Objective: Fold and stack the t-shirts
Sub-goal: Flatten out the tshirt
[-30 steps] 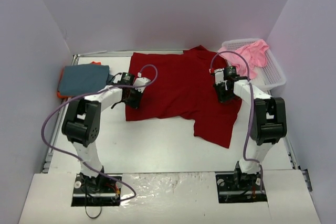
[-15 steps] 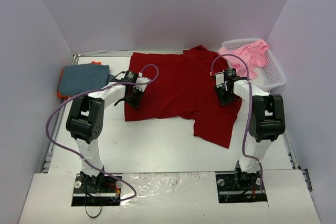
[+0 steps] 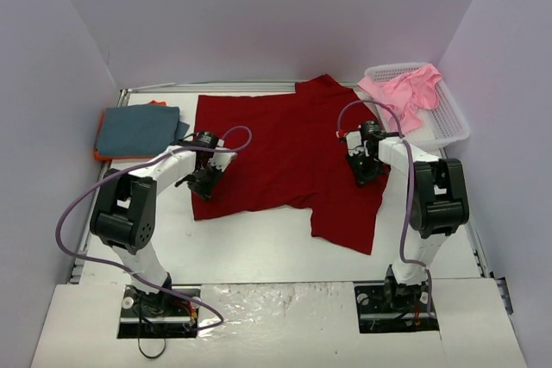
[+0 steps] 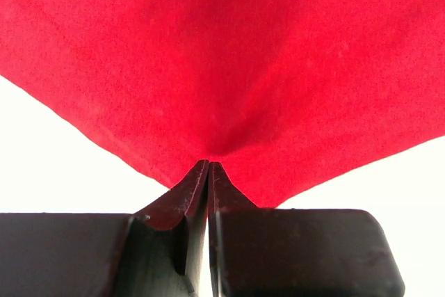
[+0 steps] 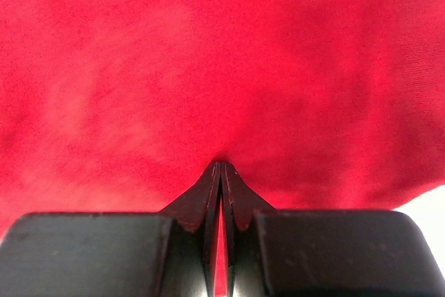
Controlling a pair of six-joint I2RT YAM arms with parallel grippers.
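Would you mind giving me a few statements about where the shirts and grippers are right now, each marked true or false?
1. Both grippers are pinched shut on the dark red t-shirt. True: the left gripper and the right gripper each clamp its cloth.
2. The pink t-shirt lies flat on the table. False: it hangs over the white basket at the far right.
3. The teal t-shirt lies folded at the far left. True.
4. The dark red t-shirt is already folded into a neat square. False: it lies spread open, one part reaching toward the near edge.
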